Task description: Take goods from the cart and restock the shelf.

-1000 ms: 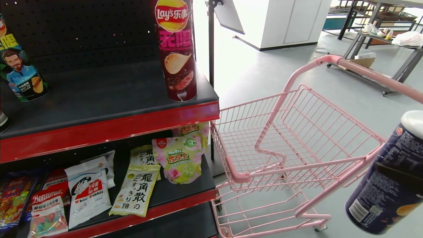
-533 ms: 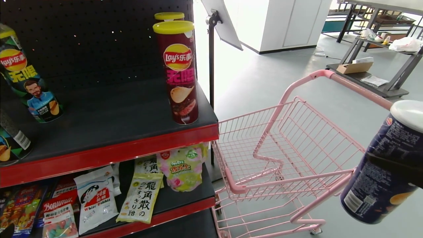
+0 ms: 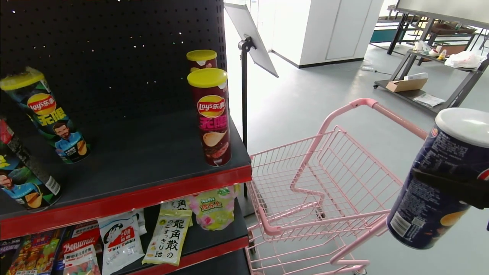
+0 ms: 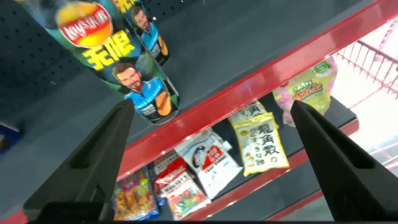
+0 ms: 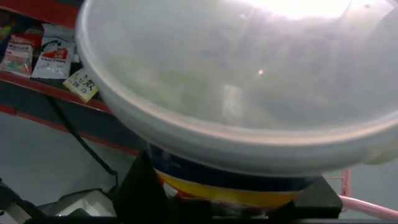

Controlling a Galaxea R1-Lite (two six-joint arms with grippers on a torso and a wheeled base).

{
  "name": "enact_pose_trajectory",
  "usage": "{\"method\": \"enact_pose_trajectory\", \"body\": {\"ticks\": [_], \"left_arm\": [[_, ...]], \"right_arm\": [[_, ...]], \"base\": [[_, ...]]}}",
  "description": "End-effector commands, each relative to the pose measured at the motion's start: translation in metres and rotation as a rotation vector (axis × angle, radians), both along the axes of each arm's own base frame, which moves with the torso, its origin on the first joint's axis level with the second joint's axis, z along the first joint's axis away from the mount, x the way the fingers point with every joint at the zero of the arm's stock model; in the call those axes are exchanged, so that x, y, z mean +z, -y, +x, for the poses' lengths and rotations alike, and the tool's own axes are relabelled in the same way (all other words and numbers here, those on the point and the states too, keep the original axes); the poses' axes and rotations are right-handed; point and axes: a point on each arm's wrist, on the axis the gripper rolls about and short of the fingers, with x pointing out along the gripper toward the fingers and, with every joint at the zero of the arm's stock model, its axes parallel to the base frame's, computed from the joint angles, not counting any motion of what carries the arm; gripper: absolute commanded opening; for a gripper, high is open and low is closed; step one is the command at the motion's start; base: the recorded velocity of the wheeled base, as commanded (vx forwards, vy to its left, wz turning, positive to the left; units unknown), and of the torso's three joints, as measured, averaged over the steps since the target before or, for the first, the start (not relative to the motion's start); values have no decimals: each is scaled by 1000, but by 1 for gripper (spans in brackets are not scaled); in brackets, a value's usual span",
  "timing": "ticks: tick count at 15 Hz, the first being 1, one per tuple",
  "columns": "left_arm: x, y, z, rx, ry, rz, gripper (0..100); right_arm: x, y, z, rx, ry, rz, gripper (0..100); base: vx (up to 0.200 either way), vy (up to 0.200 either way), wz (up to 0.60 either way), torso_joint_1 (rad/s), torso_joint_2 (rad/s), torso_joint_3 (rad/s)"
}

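My right gripper (image 3: 452, 188) is shut on a dark blue chip can (image 3: 435, 191) with a white lid (image 5: 236, 81), held tilted above the right rim of the pink cart (image 3: 324, 183). The black shelf (image 3: 126, 160) with a red front edge stands to the left of the cart. A maroon chip can (image 3: 212, 114) stands at the shelf's right front corner, with a second one (image 3: 201, 59) behind it. Two green chip cans (image 3: 47, 114) stand at the shelf's left. My left gripper (image 4: 211, 162) is open in front of the shelf edge, facing a green can (image 4: 118, 56).
Snack bags (image 3: 168, 236) lie on the lower shelf. A sign on a thin black pole (image 3: 244, 95) stands between shelf and cart. White cabinets (image 3: 328, 26) and a metal table (image 3: 439, 68) are far behind. The upper shelf has free room between the green and maroon cans.
The head camera has tilted upward, so the shelf and cart sit lower in the picture. My right gripper has kept the blue can at about the same height relative to the cart.
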Motion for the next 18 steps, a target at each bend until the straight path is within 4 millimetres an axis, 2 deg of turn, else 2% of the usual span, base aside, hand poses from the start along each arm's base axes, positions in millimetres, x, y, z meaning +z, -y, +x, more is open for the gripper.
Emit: {"method": "enact_pose_trajectory", "body": {"ticks": [1, 2, 11, 13, 18], "left_arm": [[0, 0, 0, -1, 2, 5, 100], [0, 0, 0, -1, -1, 7, 100], [0, -1, -3, -1, 19, 4, 100], [0, -1, -4, -4, 23, 3, 100], [1, -1, -5, -4, 28, 1, 100]], "right_arm": [[-1, 0, 1, -2, -4, -4, 0], [-1, 0, 1, -2, -2, -5, 0], [1, 0, 1, 10, 20, -32, 0], [0, 0, 1, 11, 21, -40, 0], [-2, -1, 3, 16, 11, -51, 0]], "base": [[0, 0, 0, 27, -51, -51], [0, 0, 0, 0, 0, 0], [-200, 0, 0, 6, 1, -3], [0, 0, 0, 0, 0, 0], [0, 0, 600, 0, 0, 0]]}}
